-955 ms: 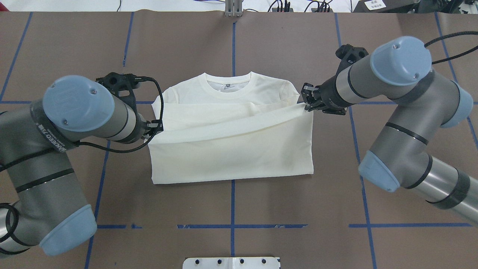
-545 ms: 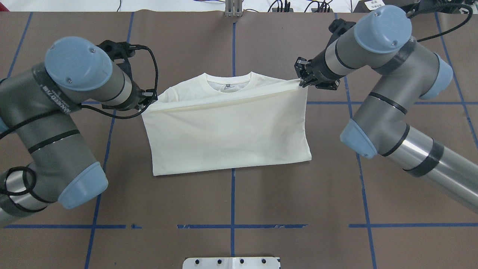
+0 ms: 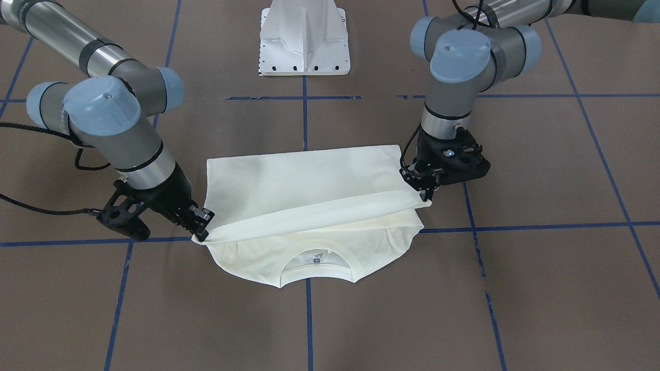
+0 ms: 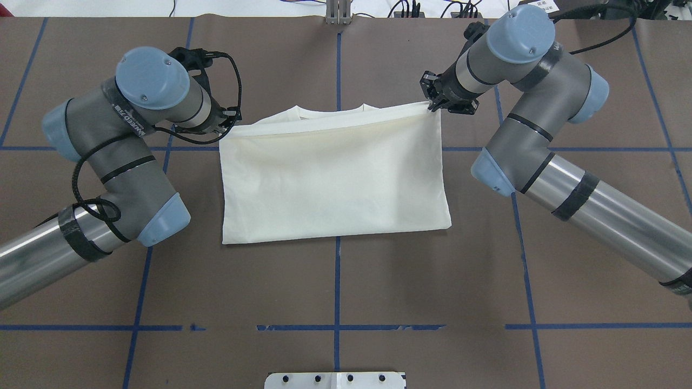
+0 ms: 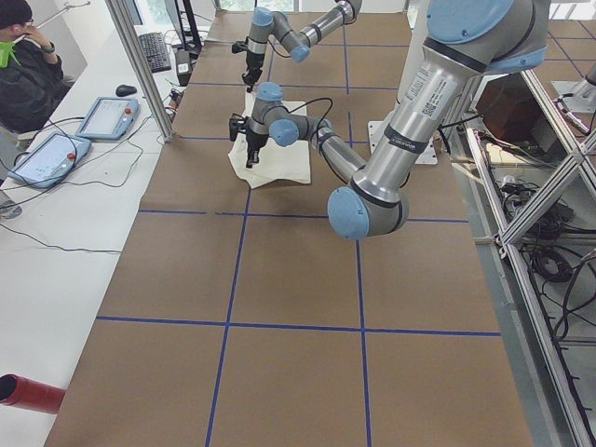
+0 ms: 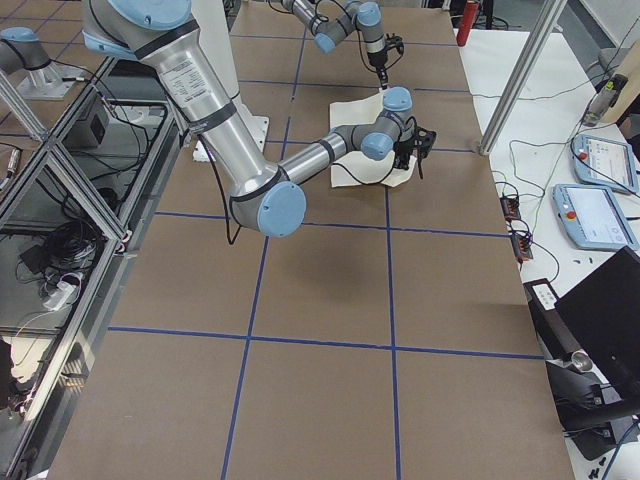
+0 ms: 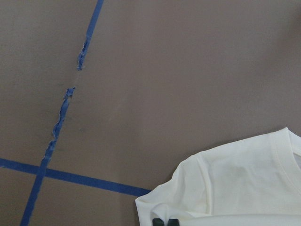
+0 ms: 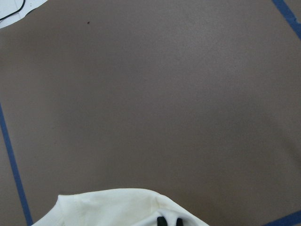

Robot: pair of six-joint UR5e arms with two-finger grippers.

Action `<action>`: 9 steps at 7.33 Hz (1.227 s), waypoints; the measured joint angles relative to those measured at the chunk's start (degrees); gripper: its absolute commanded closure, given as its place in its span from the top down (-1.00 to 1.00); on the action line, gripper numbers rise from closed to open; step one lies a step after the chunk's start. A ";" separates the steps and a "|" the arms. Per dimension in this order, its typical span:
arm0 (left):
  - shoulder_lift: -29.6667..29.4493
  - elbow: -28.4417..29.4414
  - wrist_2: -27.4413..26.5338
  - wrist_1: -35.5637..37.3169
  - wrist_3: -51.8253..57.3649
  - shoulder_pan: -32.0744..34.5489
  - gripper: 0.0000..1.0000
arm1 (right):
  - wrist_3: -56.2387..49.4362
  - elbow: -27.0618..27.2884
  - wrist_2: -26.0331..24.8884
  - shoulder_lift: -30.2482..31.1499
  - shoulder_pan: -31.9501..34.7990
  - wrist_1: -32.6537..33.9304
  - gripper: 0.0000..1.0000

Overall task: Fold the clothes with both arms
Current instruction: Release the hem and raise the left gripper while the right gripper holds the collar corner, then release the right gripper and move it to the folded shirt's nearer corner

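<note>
The cream T-shirt (image 4: 335,173) lies plain side up in the middle of the brown table, folded in half. Its hem edge is drawn over to the collar (image 3: 314,263), which peeks out on the far side. My left gripper (image 4: 224,121) is shut on the hem's left corner. My right gripper (image 4: 432,105) is shut on the right corner. In the front-facing view the left gripper (image 3: 425,191) and right gripper (image 3: 201,232) hold the hem slightly above the lower layer. Each wrist view shows a shirt shoulder (image 7: 235,183) (image 8: 117,207) beyond the fingertips.
The white pedestal base (image 3: 304,41) stands at the robot's side of the table. Blue tape lines (image 4: 336,324) grid the brown surface. A person (image 5: 28,65) sits at a side desk with pendants. Bare table lies all around the shirt.
Both grippers have carried the hem away from the robot toward the collar. In the top view the folded layer now hides nearly the whole collar, which showed plainly before.
</note>
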State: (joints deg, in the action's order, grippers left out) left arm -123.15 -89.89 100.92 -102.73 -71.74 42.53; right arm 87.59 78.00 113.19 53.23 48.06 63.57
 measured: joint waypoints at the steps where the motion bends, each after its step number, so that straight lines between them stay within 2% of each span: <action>1: -0.55 1.73 -0.06 -1.42 -0.06 0.00 -1.00 | 0.00 -1.67 0.06 -0.74 -0.23 -0.28 -1.00; 2: -1.03 2.48 -0.07 -2.05 -0.14 -0.03 -1.00 | -0.03 -2.27 0.09 -1.08 -0.52 -0.44 -1.00; 3: -1.32 2.76 -0.04 -2.28 -0.20 -0.07 -0.88 | -0.06 -2.43 0.08 -1.32 -0.83 -0.56 -0.35; 4: -1.47 2.89 -0.05 -2.35 -0.25 -0.07 0.22 | -0.11 -2.50 0.04 -1.50 -1.10 -0.61 0.99; 5: -1.53 2.98 -0.08 -2.34 -0.27 -0.08 0.99 | -0.13 -2.55 -0.07 -1.58 -1.36 -0.63 1.00; 7: -1.72 3.29 -0.01 -1.95 -0.01 0.07 1.00 | -0.09 -2.46 0.06 -1.48 -1.59 -1.45 1.00; 9: -1.89 3.09 1.09 -1.63 0.41 1.12 1.00 | 0.09 -0.98 1.26 0.16 -2.24 -5.70 1.00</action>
State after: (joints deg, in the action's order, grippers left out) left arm -125.04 -86.80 102.01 -104.36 -71.33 43.65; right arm 87.68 77.02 114.45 53.39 45.82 57.87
